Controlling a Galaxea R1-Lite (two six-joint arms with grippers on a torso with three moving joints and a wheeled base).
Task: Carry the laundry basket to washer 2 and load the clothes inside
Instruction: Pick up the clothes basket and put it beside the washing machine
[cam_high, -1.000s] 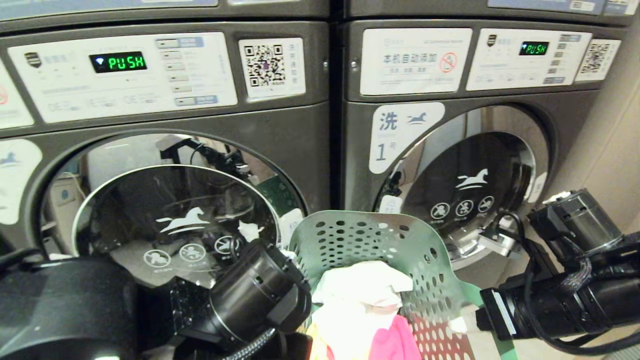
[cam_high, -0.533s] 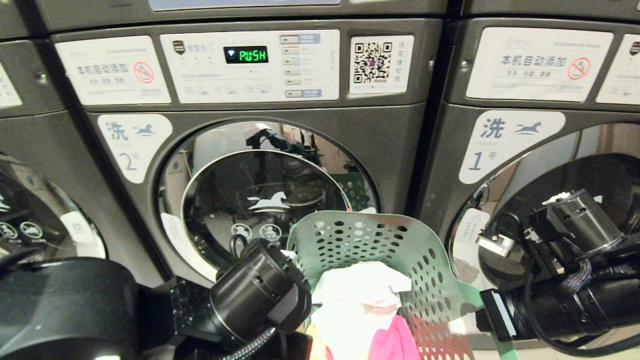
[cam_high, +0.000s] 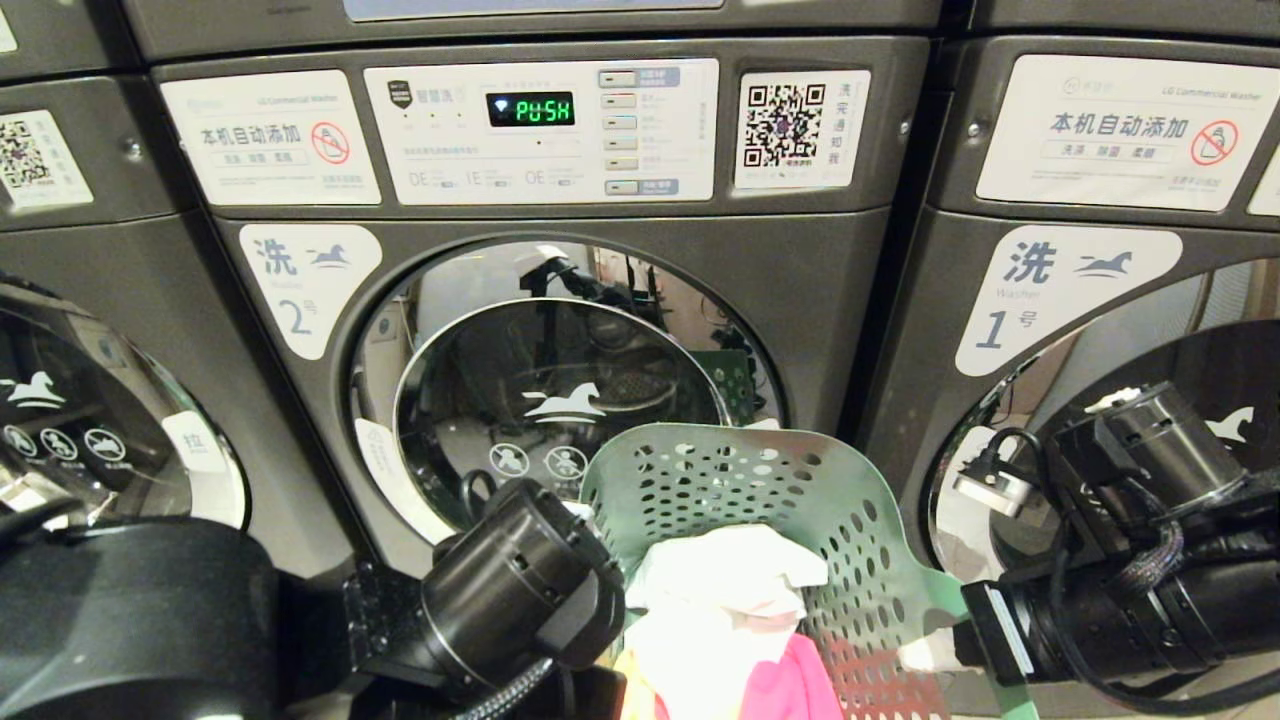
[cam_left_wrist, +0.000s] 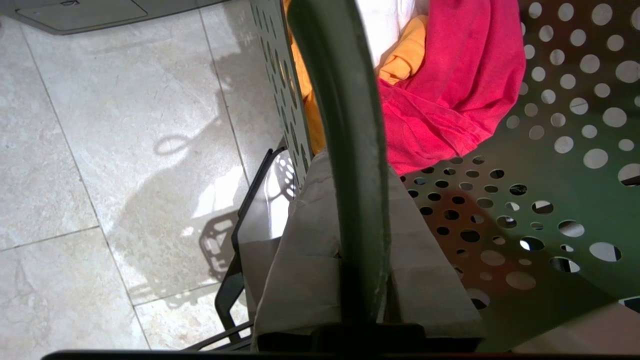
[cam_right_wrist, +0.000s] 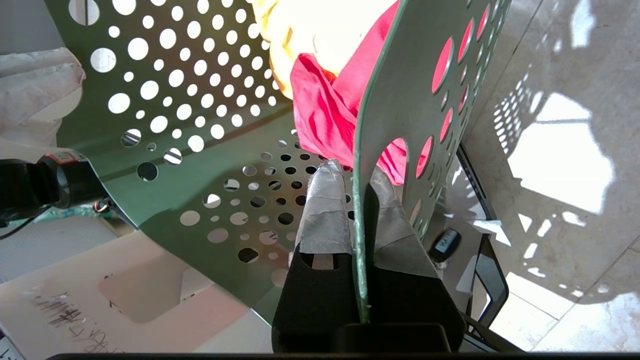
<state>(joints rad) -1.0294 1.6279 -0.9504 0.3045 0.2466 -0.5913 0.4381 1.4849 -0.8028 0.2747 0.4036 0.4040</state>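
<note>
I hold the green perforated laundry basket (cam_high: 760, 480) low in front of me, between both arms. My left gripper (cam_left_wrist: 357, 167) is shut on the basket's rim (cam_left_wrist: 345, 100), one taped finger on each side. On the opposite wall (cam_right_wrist: 400, 90), my right gripper (cam_right_wrist: 356, 170) is shut the same way. The clothes lie inside: a white garment (cam_high: 725, 585) on top, a pinkish-red one (cam_left_wrist: 450, 85) and a yellow-orange one (cam_left_wrist: 405, 60) under it. Washer 2 (cam_high: 300, 290) stands straight ahead with its round glass door (cam_high: 560, 400) closed.
Washer 1 (cam_high: 1060, 290) stands to the right of washer 2, and another washer (cam_high: 90, 430) to its left, both with doors closed. Washer 2's display (cam_high: 530, 108) reads PUSH. Pale floor tiles (cam_left_wrist: 100, 150) lie below the basket, beside my dark base frame (cam_left_wrist: 245, 220).
The whole head view has shifted to the right, so the camera has moved: washer 2 now stands nearly in the middle and washer 1 at the right edge. Basket and arms keep their places.
</note>
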